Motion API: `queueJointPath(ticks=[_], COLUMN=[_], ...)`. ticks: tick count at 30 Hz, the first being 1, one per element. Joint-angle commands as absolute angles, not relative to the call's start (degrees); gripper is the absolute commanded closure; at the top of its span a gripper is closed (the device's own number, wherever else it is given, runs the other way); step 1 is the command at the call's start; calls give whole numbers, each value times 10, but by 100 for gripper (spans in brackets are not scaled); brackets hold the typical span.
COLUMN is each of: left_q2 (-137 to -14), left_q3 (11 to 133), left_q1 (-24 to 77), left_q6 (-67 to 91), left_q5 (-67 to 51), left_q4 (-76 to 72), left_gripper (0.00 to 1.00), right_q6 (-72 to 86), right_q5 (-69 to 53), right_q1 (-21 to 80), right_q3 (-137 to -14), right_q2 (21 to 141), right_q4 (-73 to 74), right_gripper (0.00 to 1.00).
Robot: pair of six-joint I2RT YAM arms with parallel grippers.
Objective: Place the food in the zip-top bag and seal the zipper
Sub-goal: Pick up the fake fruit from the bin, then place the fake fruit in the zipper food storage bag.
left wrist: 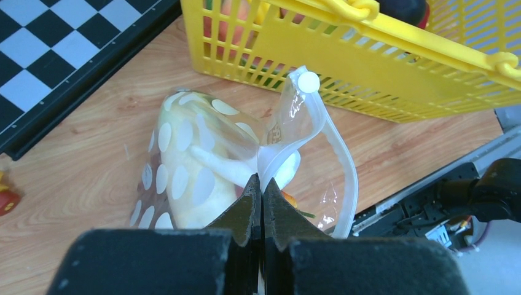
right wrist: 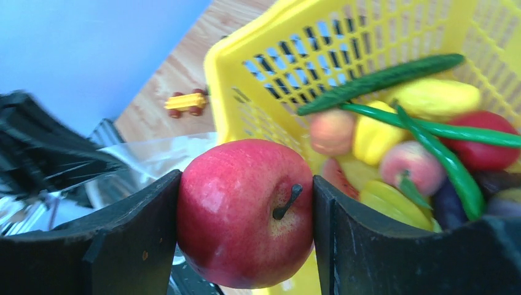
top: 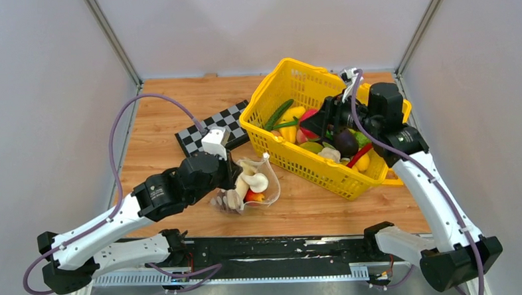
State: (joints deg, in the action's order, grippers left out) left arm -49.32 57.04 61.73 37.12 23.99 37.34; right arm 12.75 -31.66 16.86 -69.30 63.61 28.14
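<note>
My right tool is clamped on a red apple over the basket; the zip-top bag lies at eight o'clock from it in the top view. My left tool, the nearer one, pinches the bag's rim, with the mouth facing the basket.

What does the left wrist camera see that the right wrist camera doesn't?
Only the left wrist view shows the dotted side of the zip-top bag, with a cream-white vegetable inside. Only the right wrist view shows the right claw squeezing a red apple, plus a long green vegetable on top of other toy food. Both show the yellow basket and the wooden table.
</note>
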Motion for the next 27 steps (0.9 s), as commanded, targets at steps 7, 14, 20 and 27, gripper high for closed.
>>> queueJointPath(ticks=[7,14,20,27], left_q2=[-490,-486,-486,-485], left_q3=[581,576,566,561], left_q1=[615,615,615,616], left_q6=[390,410,426,432], left_q5=[173,190,200,206], left_q4=[286,285,274,266], left_gripper=[100,100,100,100], right_q6=[157,125,91,109], right_q5=[-356,-248,-117,-33], right_q1=[331,484,582,605], right_q3=[-641,-617,-586,-559], right_q2=[568,585,600,645], right_q4=[200,183,147,62], right_gripper=[72,72,71,61])
